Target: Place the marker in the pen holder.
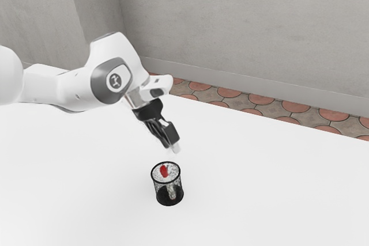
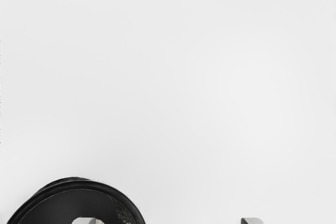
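Note:
My gripper (image 1: 175, 148) hangs just above the black mesh pen holder (image 1: 162, 194), a little toward its far side, apart from it. The marker (image 1: 164, 171) stands inside the holder, its red end near the rim and its lower part faintly visible through the mesh. In the wrist view the fingertips of my gripper (image 2: 168, 221) are wide apart at the lower edge, with no object held between them. One of them overlaps the dark opening of the pen holder (image 2: 107, 188).
The holder stands upright on a white table (image 1: 259, 188). Beyond the table's far edge lie a tiled floor (image 1: 262, 99) and a grey wall (image 1: 242, 27).

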Controlling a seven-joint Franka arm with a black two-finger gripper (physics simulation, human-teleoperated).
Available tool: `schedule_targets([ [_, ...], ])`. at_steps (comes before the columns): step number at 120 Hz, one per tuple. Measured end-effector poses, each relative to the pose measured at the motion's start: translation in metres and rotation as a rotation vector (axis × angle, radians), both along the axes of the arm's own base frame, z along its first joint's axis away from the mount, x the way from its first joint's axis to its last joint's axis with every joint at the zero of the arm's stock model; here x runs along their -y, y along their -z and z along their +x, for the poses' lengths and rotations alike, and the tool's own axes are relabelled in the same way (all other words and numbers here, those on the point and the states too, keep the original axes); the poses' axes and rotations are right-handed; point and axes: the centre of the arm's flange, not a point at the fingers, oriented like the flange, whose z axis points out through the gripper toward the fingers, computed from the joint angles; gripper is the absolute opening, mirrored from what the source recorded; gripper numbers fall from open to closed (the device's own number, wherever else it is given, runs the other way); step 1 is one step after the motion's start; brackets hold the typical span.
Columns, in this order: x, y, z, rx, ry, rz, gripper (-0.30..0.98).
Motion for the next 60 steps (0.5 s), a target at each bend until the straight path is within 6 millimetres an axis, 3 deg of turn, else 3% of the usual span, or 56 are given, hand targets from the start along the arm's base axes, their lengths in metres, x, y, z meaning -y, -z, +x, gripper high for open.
schedule_targets([
  [8,0.008,-0.029,0.016,0.061,0.029,0.015,0.42],
  [17,0.011,-0.088,0.061,0.156,0.068,0.085,0.49],
  [21,-0.017,-0.108,0.086,0.175,0.039,0.126,0.52],
  [27,-0.092,-0.131,0.111,0.173,-0.056,0.181,0.55],
  [31,-0.125,-0.141,0.115,0.164,-0.09,0.215,0.57],
  [36,-0.139,-0.147,0.116,0.145,-0.096,0.251,0.59],
  [52,-0.136,-0.169,0.113,0.124,-0.06,0.336,0.63],
  [56,-0.14,-0.189,0.111,0.141,-0.064,0.357,0.63],
  [60,-0.144,-0.221,0.105,0.17,-0.071,0.381,0.64],
])
